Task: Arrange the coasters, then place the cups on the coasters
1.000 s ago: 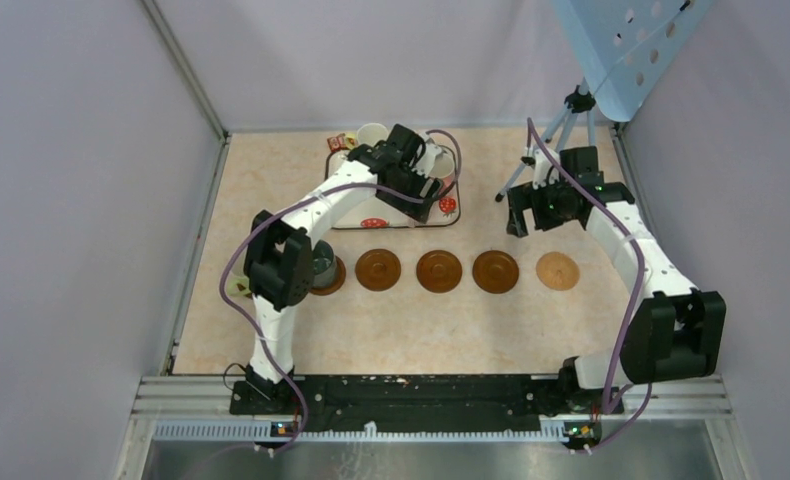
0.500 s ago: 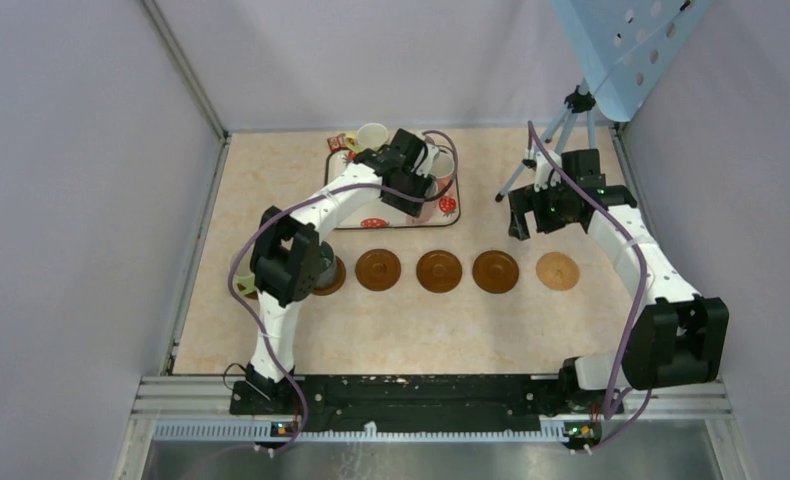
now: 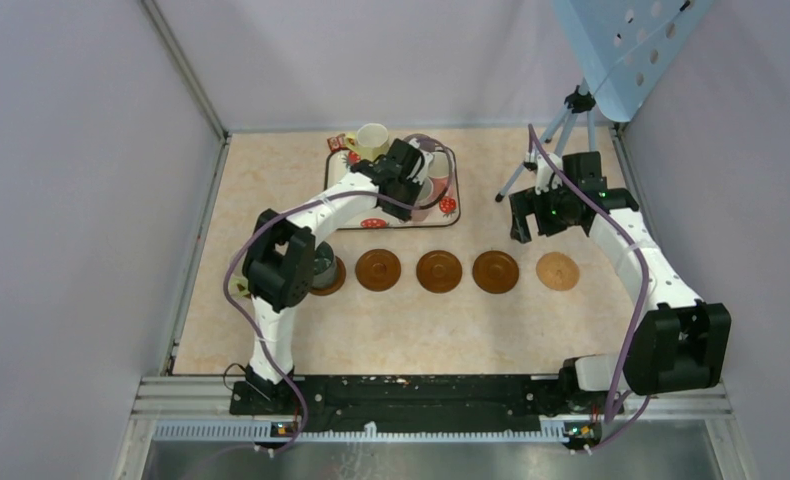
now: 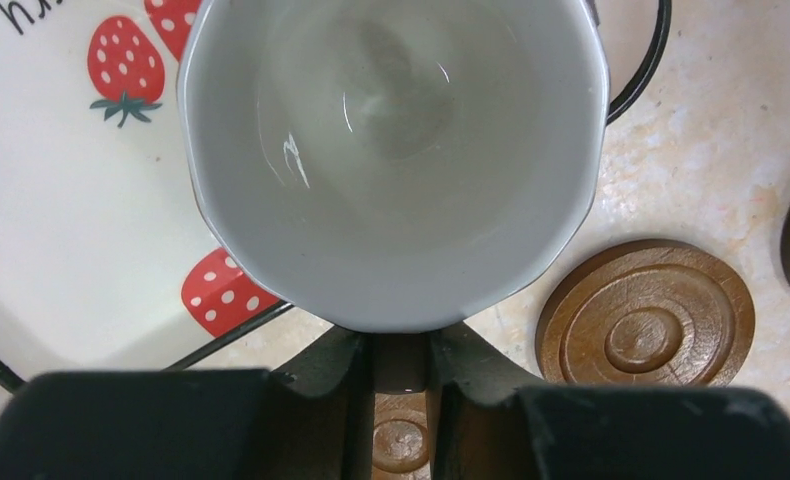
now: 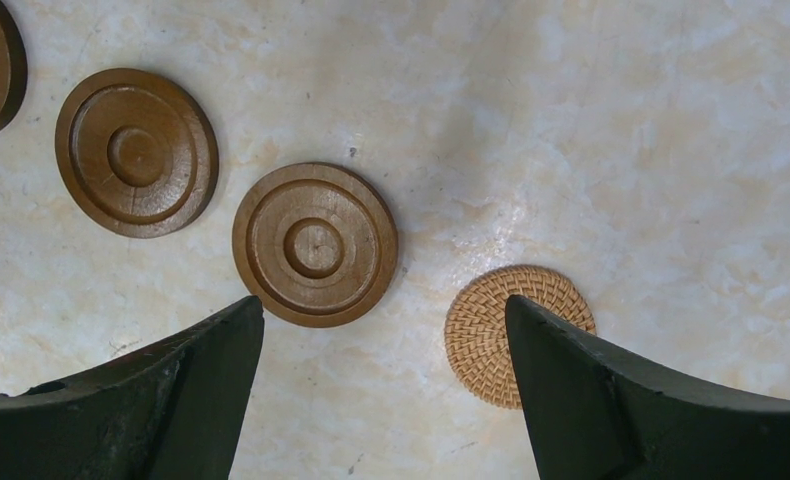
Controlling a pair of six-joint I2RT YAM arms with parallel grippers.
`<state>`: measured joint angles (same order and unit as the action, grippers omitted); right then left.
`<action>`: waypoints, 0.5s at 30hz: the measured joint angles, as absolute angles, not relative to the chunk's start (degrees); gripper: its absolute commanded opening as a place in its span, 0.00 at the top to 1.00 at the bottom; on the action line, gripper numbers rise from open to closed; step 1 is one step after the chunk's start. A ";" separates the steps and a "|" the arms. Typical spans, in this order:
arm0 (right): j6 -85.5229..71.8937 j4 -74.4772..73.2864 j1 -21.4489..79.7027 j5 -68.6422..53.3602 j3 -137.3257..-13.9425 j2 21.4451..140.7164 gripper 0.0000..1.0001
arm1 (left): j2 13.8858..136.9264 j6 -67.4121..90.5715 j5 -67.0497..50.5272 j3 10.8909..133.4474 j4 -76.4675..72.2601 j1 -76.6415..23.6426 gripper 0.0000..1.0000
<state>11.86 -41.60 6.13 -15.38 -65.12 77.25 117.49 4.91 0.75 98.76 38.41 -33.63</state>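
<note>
The cup [image 4: 391, 150], a glossy ceramic mug with a pale glazed inside and a faintly faceted rim, is over the 3 o'clock side of the tray [image 4: 71, 220], overlapping its thin black rim; whether it rests or is raised cannot be told, nor its outer colour; the left gripper [image 4: 401, 350] is clenched on the cup's handle, a black finger on either side. The tray is white, rectangular and printed with red strawberries. At 4 o'clock of the cup lies a wooden coaster [image 4: 644, 315], round, brown and turned in concentric rings; it belongs to a row on the marbled beige table [image 3: 421, 320]. At the row's 3 o'clock end lies the woven coaster [image 5: 519, 335], lighter and rattan-like; at its 9 o'clock end a dark cup [image 3: 323, 265] stands on a coaster, partly hidden by the left arm [image 3: 281, 265]. The right gripper [image 5: 383, 300] hangs released, jaws wide, above the woven coaster and its wooden neighbour [image 5: 316, 245].
</note>
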 measured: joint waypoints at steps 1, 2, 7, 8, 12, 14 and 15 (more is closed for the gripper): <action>11.88 -41.58 6.13 -15.35 -65.12 77.25 0.11 | 116.90 4.91 0.97 97.73 37.65 -33.63 1.00; 11.88 -41.58 6.13 -15.33 -65.12 77.25 0.11 | 116.20 4.89 1.10 96.62 36.93 -33.63 1.00; 11.90 -41.58 6.13 -15.18 -65.12 77.25 0.11 | 110.02 4.84 2.04 88.36 33.06 -33.63 1.00; 11.90 -41.58 6.13 -15.16 -65.12 77.25 0.11 | 108.79 4.86 2.26 87.18 32.73 -33.63 1.00; 11.90 -41.58 6.13 -15.05 -65.12 77.25 0.11 | 102.32 4.91 3.18 81.73 31.53 -33.52 1.00; 11.90 -41.58 6.13 -15.03 -65.10 77.23 0.11 | 98.89 4.99 3.70 79.15 30.94 -33.52 1.00; 11.90 -41.41 6.13 -15.05 -64.86 77.10 0.11 | 97.14 5.06 3.90 77.97 30.85 -33.52 1.00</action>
<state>11.90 -41.41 6.13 -15.05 -64.86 77.10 97.14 5.06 3.90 77.97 30.85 -33.52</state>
